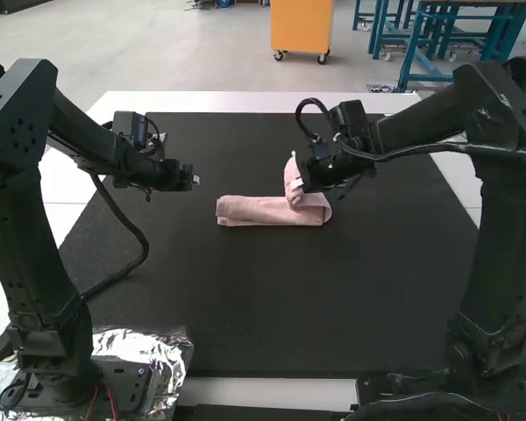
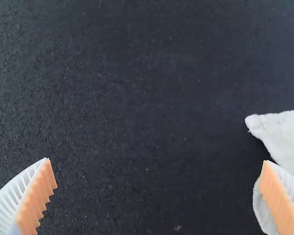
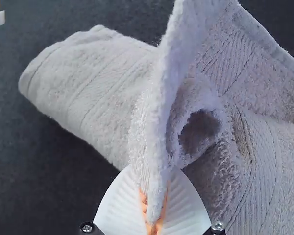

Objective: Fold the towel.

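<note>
While the pale pink towel [image 1: 256,211] lies as a narrow, folded bundle crosswise on the black mat [image 1: 263,307], somewhat beyond the mat's middle in the high view, a portion near its right end stands raised at the right gripper [image 1: 307,184]. The right wrist view gives the detail: the white, ribbed fingers of the right gripper [image 3: 155,183] are closed on an upright flap of the towel, its edge pinched between their orange pads [image 3: 144,198]. Beside this flap the cloth curls round a small hollow [image 3: 200,131], and textured bands cross its surface.

The left gripper [image 1: 194,180] is positioned over the mat, to the left of the towel and apart from it. Its fingers [image 2: 35,198] stand wide apart, with nothing between them; part of the towel appears beyond one finger in the left wrist view.

The mat rests on a white table [image 1: 245,102]. Crumpled silver foil [image 1: 168,358] lies at the base of the left arm [image 1: 31,254].
</note>
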